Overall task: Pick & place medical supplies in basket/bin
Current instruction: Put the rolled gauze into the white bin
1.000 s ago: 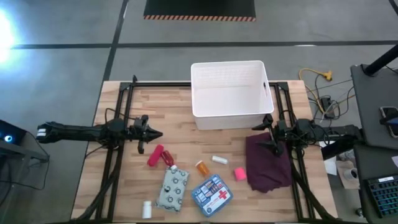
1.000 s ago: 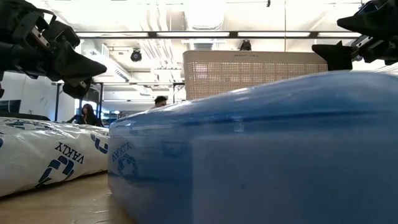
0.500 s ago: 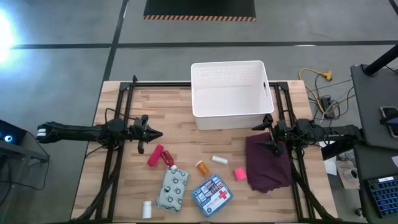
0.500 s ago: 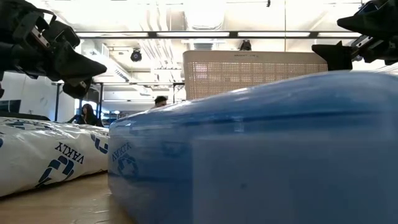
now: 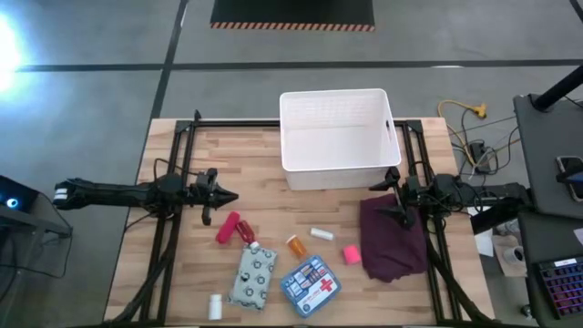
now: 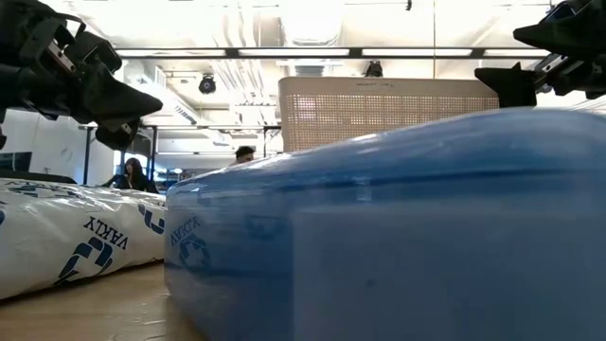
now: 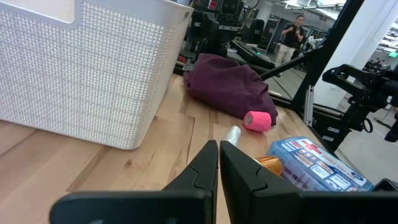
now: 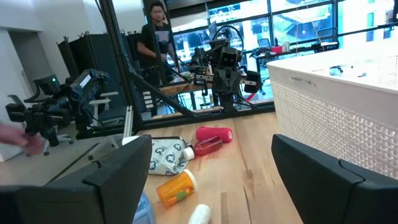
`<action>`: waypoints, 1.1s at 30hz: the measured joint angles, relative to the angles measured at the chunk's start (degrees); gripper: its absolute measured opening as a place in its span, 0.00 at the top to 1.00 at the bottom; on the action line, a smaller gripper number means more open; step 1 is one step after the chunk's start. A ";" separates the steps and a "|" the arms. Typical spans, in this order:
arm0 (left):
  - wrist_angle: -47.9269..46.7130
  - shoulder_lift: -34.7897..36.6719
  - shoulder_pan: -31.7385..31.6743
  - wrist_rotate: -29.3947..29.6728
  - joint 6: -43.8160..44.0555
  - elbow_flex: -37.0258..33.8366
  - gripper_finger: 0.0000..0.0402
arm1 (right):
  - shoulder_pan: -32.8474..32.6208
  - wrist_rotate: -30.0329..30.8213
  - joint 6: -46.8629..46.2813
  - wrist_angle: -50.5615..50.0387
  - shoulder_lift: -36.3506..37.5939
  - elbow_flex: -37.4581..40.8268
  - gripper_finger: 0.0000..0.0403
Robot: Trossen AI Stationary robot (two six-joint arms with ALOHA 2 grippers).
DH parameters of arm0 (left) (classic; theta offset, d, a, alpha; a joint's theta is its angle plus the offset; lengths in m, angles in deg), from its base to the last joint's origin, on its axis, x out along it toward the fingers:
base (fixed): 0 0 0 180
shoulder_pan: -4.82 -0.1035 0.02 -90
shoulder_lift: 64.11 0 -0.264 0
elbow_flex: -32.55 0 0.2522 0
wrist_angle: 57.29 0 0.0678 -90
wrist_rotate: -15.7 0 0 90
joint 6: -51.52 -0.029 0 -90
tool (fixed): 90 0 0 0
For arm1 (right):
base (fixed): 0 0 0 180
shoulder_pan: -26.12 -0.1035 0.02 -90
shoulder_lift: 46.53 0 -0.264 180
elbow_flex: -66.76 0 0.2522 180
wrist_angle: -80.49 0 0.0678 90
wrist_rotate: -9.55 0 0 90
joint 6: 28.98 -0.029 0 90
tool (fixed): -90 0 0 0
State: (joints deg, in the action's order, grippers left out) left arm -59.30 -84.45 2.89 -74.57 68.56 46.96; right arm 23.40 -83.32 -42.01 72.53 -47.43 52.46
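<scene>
Light wood table (image 5: 182, 164) on a grey concrete floor, black arm frames along both sides. Clock directions taken from the table centre in the high view, 6 o'clock being the near edge.

Nearest, at 6 o'clock: blue first-aid box (image 5: 310, 285) with a red cross, lying flat. It fills most of the low view as a blue blur. Just beside it at 7 o'clock, the grey-green dotted pouch (image 5: 252, 276). Small white bottle (image 5: 215, 307) at 7 o'clock, right at the near edge, apart from the pouch.

Next row up: orange pill bottle (image 5: 297, 245) on its side at 6 o'clock, second small white bottle (image 5: 322, 234) just beside it, pink block (image 5: 351, 254) at 5 o'clock. Red tube (image 5: 228, 227) at 8 o'clock, a small white-capped red bottle (image 5: 247, 233) touching or nearly touching it, cannot tell which.

Dark maroon cloth (image 5: 392, 237) bunched at 4 o'clock, near the pink block.

Left pincer (image 5: 230, 195) at 9 o'clock, above the table near the red tube, fingers pressed together, holding nothing. Right pincer (image 5: 377, 195) at 3 o'clock, over the far edge of the cloth, fingers spread wide, nothing between them.

Farthest, at 12 o'clock: white bin (image 5: 335, 138), upright, nothing visible inside.

People stand in the room beyond the table.
</scene>
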 joint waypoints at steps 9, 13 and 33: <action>0.00 0.00 -0.04 0.74 -16.98 -0.02 1.00 | -0.02 0.98 0.94 0.02 -0.01 0.00 0.19; 0.02 0.11 -0.04 0.76 -16.12 -0.01 1.00 | 0.00 1.54 4.72 -0.05 -0.03 0.01 0.19; 10.29 0.02 -0.04 15.65 48.03 0.00 1.00 | 0.00 17.26 -21.28 30.58 0.03 -0.06 0.19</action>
State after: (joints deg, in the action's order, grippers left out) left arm -49.01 -84.43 2.84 -58.92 116.59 46.96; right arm 23.40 -66.06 -63.29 103.11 -47.40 52.40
